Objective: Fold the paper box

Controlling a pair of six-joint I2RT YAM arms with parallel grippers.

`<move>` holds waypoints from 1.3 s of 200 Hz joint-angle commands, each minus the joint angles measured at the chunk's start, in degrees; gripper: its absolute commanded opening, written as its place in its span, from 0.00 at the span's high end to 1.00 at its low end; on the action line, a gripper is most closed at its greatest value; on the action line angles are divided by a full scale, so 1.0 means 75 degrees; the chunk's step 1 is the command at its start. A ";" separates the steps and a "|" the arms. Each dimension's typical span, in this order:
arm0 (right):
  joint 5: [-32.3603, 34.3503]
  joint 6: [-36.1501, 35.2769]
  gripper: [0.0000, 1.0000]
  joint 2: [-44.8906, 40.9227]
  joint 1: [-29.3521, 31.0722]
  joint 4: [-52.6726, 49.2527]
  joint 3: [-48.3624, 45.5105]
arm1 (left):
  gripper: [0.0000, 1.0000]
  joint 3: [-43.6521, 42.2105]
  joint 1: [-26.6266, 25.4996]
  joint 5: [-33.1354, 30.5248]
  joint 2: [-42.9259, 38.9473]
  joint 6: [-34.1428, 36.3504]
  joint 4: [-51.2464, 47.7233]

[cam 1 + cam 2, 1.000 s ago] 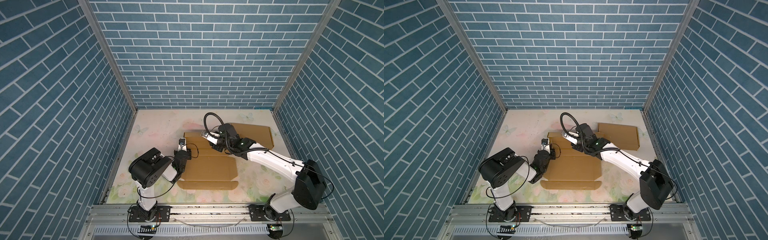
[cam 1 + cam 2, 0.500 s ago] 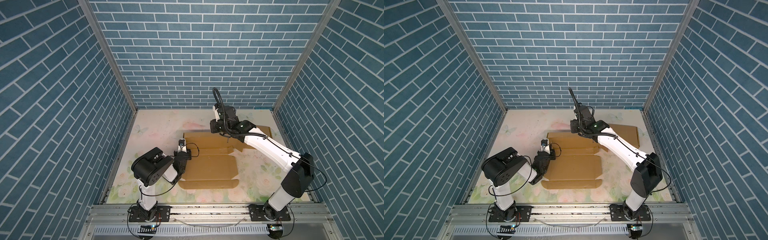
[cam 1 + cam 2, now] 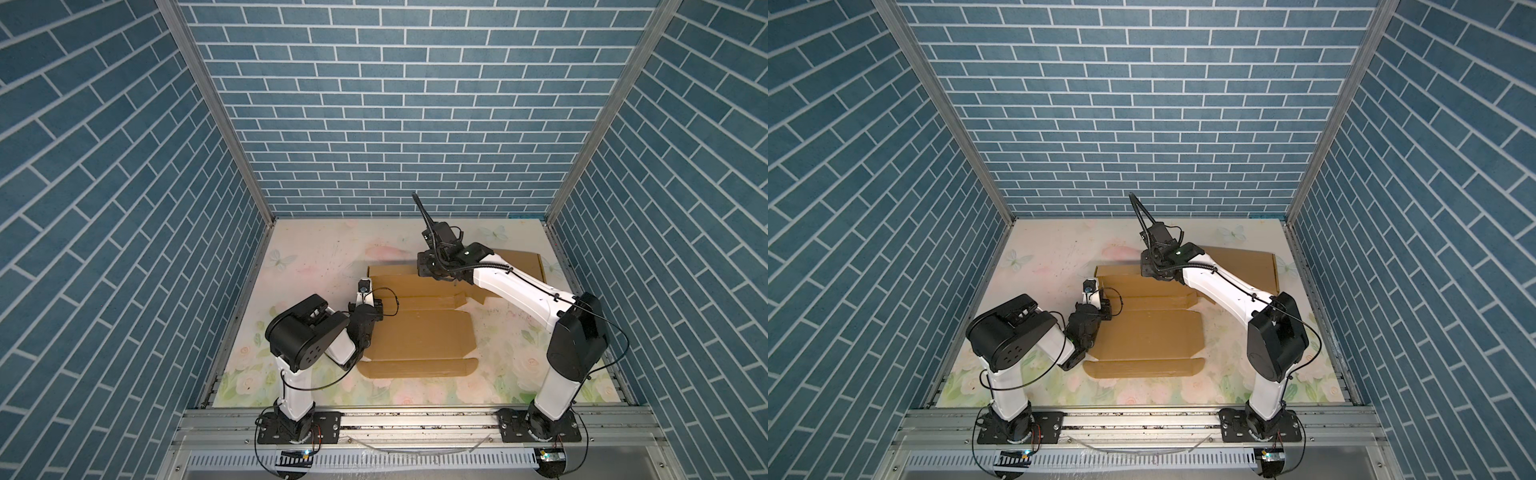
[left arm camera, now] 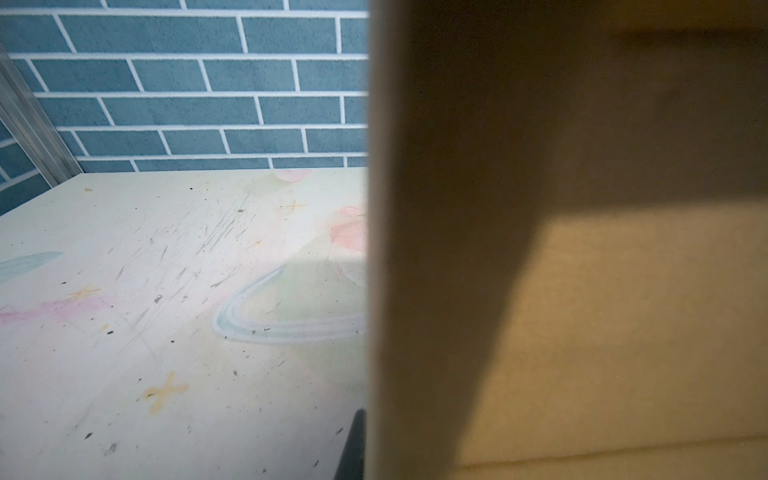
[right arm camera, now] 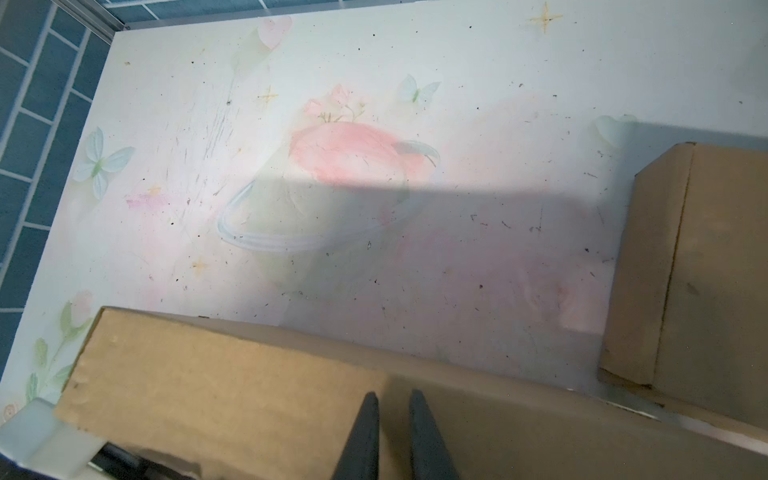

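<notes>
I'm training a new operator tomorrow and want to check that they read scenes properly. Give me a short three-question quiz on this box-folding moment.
1. True or false: the paper box is already folded into a closed box.
2. In the right wrist view, what lies behind the tips of the right gripper? A) the box's cardboard B) bare table C) the brick wall
3. Fill in: in both top views the left gripper is at the box's ____ edge.

Key: 1 false, it lies opened out on the table. 2 A. 3 left.
</notes>
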 commanded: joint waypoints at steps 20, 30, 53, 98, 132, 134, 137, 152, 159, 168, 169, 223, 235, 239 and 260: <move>-0.0375 0.0408 0.83 -0.0008 -0.0080 -0.0079 -0.0537 | 1.00 -0.0302 -0.0104 -0.0211 0.0596 0.0196 -0.1444; -0.0362 0.0480 0.83 -0.0051 -0.0097 0.0030 -0.0661 | 1.00 -0.0314 -0.0119 -0.0258 0.0626 0.0196 -0.1405; -0.0379 0.0552 0.83 -0.0262 -0.0092 0.0615 -0.1118 | 1.00 -0.0311 -0.0142 -0.0263 0.0677 0.0220 -0.1349; -0.0722 0.0042 0.70 -0.1239 -0.0525 0.0593 -0.1015 | 1.00 -0.0391 -0.0165 -0.0333 0.0702 0.0300 -0.1260; -0.1059 -0.0016 0.52 -0.1820 -0.1416 -0.1249 -0.0787 | 1.00 -0.0427 -0.0201 -0.0407 0.0787 0.0369 -0.1090; -0.1030 -0.0008 0.51 -0.1832 -0.1462 -0.1404 -0.0776 | 1.00 -0.0430 -0.0201 -0.0405 0.0800 0.0365 -0.1078; -0.0970 0.0004 0.49 -0.1858 -0.1515 -0.1616 -0.0734 | 1.00 -0.0428 -0.0201 -0.0416 0.0797 0.0371 -0.1076; -0.0731 0.0035 0.41 -0.1913 -0.1664 -0.2521 -0.0544 | 1.00 -0.0417 -0.0212 -0.0418 0.0842 0.0384 -0.1038; -0.0760 0.0062 0.38 -0.1916 -0.1705 -0.2770 -0.0469 | 1.00 -0.0415 -0.0212 -0.0415 0.0863 0.0384 -0.1023; -0.0917 0.0097 0.36 -0.1906 -0.1719 -0.2875 -0.0449 | 1.00 -0.0414 -0.0224 -0.0423 0.0876 0.0372 -0.1009; -0.0938 0.0099 0.35 -0.1902 -0.1720 -0.2870 -0.0456 | 1.00 -0.0411 -0.0224 -0.0428 0.0883 0.0378 -0.1006; -0.1450 0.0171 0.30 -0.1320 -0.1839 -0.2451 -0.0192 | 1.00 -0.0442 -0.0236 -0.0415 0.0875 0.0407 -0.0962; -0.1654 0.0160 0.29 -0.1146 -0.1837 -0.2389 -0.0090 | 1.00 -0.0442 -0.0242 -0.0415 0.0899 0.0401 -0.0957; -0.1702 0.0159 0.29 -0.1099 -0.1839 -0.2363 -0.0086 | 1.00 -0.0440 -0.0246 -0.0423 0.0901 0.0405 -0.0954; -0.2002 0.0233 0.29 -0.0913 -0.1843 -0.2243 -0.0075 | 1.00 -0.0450 -0.0248 -0.0428 0.0944 0.0386 -0.0909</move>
